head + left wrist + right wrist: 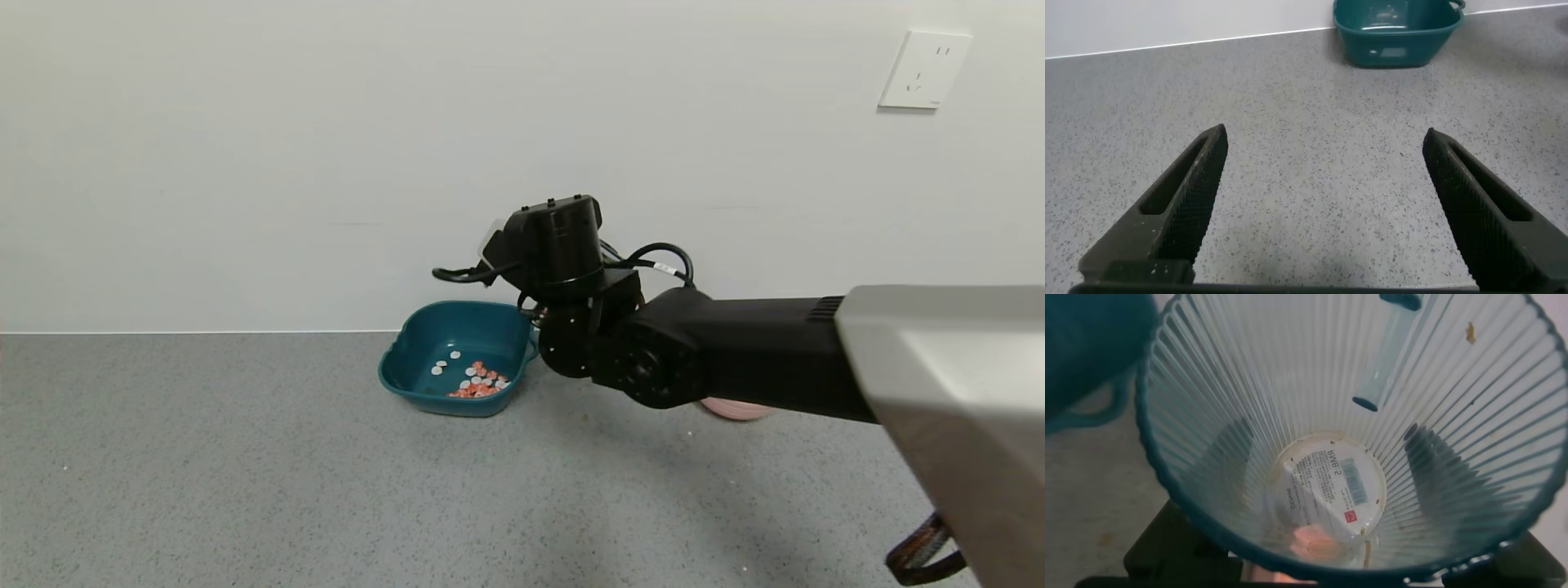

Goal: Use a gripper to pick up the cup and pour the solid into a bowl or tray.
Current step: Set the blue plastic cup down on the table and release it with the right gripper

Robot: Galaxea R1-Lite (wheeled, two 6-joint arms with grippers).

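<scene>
My right gripper (513, 245) is shut on the ribbed blue-tinted cup (1315, 416) and holds it tipped just above the far right rim of the dark teal basin (412, 377). In the head view the cup is hidden behind the wrist. In the right wrist view I look into the cup: it is empty down to its labelled bottom, and the dark fingers (1229, 453) show through its walls. The white and orange-red pieces (478, 382) lie in the basin. My left gripper (1324, 139) is open and empty over the grey surface, well short of the basin (1396, 45).
A round pink bowl (735, 410) sits on the grey surface, mostly hidden behind my right arm. A white wall runs close behind the basin, with a socket (924, 69) high on the right. The grey surface (245, 474) stretches to the left and front.
</scene>
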